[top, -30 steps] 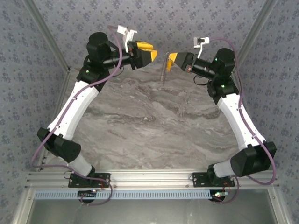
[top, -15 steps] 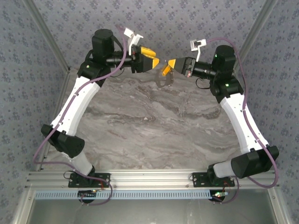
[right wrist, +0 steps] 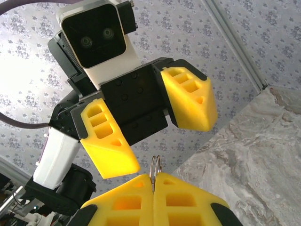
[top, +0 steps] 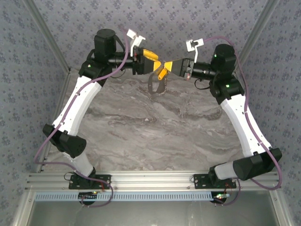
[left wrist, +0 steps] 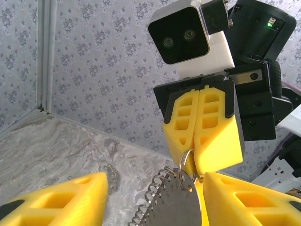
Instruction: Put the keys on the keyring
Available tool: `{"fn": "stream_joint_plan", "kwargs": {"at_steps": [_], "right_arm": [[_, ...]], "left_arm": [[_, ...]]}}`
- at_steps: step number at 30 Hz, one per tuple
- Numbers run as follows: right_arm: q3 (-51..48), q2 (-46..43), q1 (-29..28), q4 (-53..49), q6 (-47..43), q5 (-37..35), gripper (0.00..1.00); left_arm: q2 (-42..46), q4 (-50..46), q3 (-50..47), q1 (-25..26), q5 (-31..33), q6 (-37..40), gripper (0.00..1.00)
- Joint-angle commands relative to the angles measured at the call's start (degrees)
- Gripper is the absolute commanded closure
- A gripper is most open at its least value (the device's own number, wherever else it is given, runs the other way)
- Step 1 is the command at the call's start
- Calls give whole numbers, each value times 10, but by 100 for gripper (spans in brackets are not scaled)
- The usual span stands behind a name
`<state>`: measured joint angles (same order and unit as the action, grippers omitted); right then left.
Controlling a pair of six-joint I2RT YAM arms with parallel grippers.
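**Two grippers nose to nose above the table's far edge**

From where I stand, both arms reach up and inward and meet high over the back of the marbled table (top: 155, 136). The right gripper (left wrist: 197, 157) is clenched, its yellow fingers pressed flat together, with a thin wire ring of the keyring (top: 151, 84) nipped between the tips. The rest of the keyring dangles free below that pinch, a floppy grey loop hanging in the air well above the table and touching nothing else that I can see.

The left gripper (right wrist: 171, 143) faces it head on with its jaws spread apart, one finger to each side of the hanging metal. Seen from the left wrist, a round flat metal disc (left wrist: 176, 205) hangs off the wire ring, and a coil (left wrist: 149, 200) of wire trails down beside it. Both sit in the gap between the left fingers. There is clear daylight on one side; on the other the disc comes very near the finger (whether it touches, I cannot tell).

The small yellow key I can pick out just below the right gripper's yellow fingertips.
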<state>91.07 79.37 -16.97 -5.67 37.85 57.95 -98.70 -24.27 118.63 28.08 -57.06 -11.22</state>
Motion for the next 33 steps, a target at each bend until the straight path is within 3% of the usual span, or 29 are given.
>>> {"fn": "stream_joint_plan", "kwargs": {"at_steps": [1, 20, 28, 33], "right_arm": [[21, -9, -6, 13, -7, 15, 100], [18, 2, -14, 60, 28, 11, 100], [19, 10, -14, 61, 29, 14, 100], [19, 14, -13, 60, 28, 16, 100]], "left_arm": [[2, 25, 15, -1, -31, -18, 45], [-15, 62, 20, 13, -60, -53, 55], [-23, 80, 26, 13, -63, -67, 73], [-28, 85, 33, 13, -67, -70, 94]]}}
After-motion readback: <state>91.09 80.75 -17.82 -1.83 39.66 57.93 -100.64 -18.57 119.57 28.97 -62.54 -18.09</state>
